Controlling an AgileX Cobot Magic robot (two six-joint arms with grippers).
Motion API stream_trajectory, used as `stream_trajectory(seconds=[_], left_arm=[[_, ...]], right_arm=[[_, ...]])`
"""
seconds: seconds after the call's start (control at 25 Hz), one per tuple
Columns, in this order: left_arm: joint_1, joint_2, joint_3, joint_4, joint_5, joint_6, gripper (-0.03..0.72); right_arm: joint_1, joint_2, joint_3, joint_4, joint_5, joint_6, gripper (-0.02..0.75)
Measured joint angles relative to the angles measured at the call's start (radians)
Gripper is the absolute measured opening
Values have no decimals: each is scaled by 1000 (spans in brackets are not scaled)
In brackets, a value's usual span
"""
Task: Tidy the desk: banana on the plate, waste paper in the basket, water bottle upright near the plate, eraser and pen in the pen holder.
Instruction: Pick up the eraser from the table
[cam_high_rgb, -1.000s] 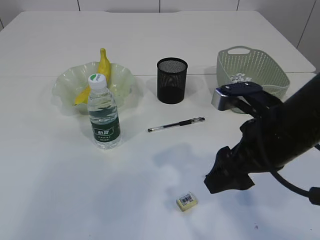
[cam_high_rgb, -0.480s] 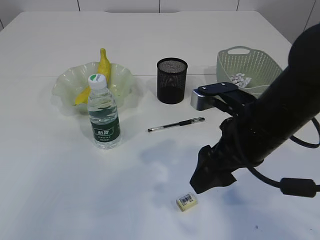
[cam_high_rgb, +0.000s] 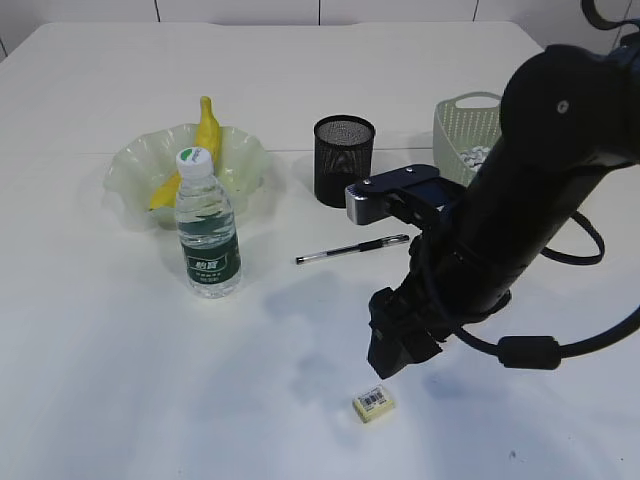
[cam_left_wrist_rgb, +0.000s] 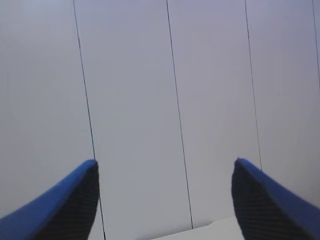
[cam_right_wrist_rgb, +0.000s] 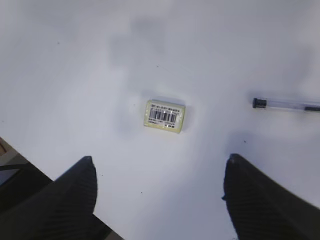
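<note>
Right wrist view alone: eraser (cam_right_wrist_rgb: 165, 115) barcode between spread, empty jaws; left jaws likewise spread.

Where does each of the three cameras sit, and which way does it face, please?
Exterior view: raised at the desk's near edge, slanting down at the plate, water bottle, pen holder and basket; the right arm shows.
Left wrist view: raised, facing a panelled wall; two blue jaw tips, apart, frame it.
Right wrist view: looking down on the eraser and pen; two dark jaw tips, apart.
Shared: eraser and pen show in exterior and right wrist views.
</note>
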Motion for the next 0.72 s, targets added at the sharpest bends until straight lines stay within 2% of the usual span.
stream_trajectory(seconds=[0.2, 0.72], left_arm=[[0, 0, 0, 0, -6, 0, 589], [0, 0, 0, -2, -12, 0, 589]], right_arm=[[4, 40, -32, -81, 28, 107, 586], [71, 161, -144, -158, 113, 237, 584]])
